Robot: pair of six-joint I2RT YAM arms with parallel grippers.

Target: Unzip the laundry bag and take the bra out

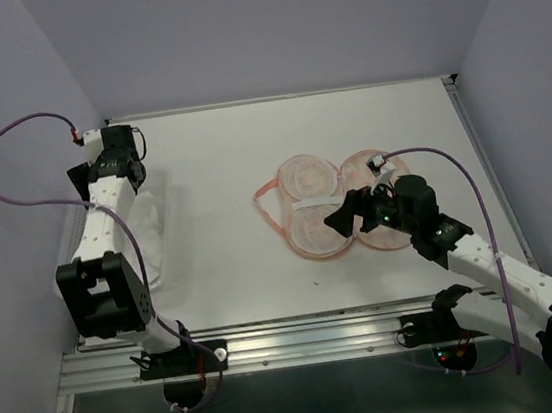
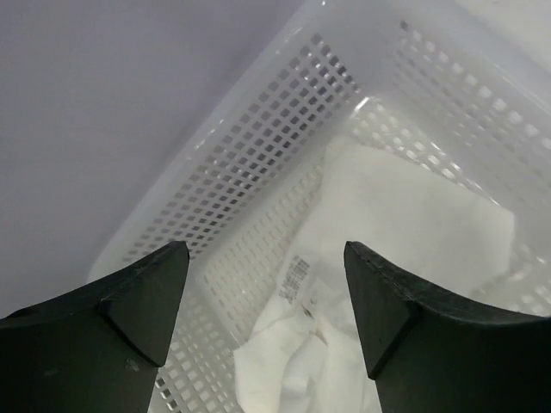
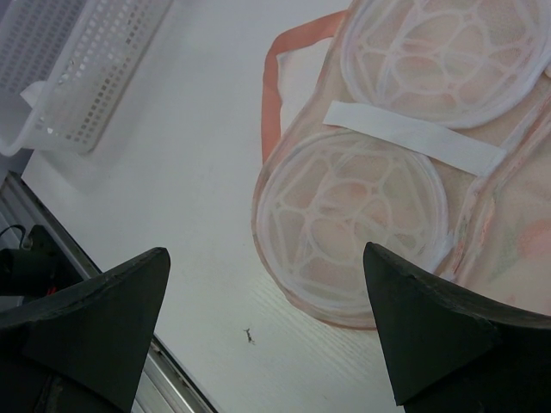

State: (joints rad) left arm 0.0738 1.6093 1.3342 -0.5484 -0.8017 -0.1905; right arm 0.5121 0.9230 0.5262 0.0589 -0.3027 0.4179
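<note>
The laundry bag [image 1: 331, 205] lies on the table [image 1: 219, 153], a little right of the middle. It is spread open like a shell, so the left half shows its round white inner frames. We see no garment inside it. We judge that the zipper is fully undone, because otherwise the halves could not lie flat side by side.

The bra [image 2: 405, 224], as we take it, is the soft white fabric with a small printed label lying in the mesh basket [image 2: 258, 146] at the left side of the table, well apart from the bag. The left gripper [image 2: 264, 284] hangs just above this basket with its fingers apart and nothing between them. This fits a drop into the basket.

The right gripper [image 3: 265, 258] hovers over the near edge of the bag, also spread wide and touching nothing. Perhaps it is placed there to hold the bag down, but we cannot be sure.

The top view gives the whole layout, but there the left arm covers much of the basket and the white fabric is hard to tell. Only the left wrist view shows the fabric and its label. The right wrist view shows the bag's pink loop [image 3: 271, 77] and a white band [image 3: 413, 133] across the frames.
</note>
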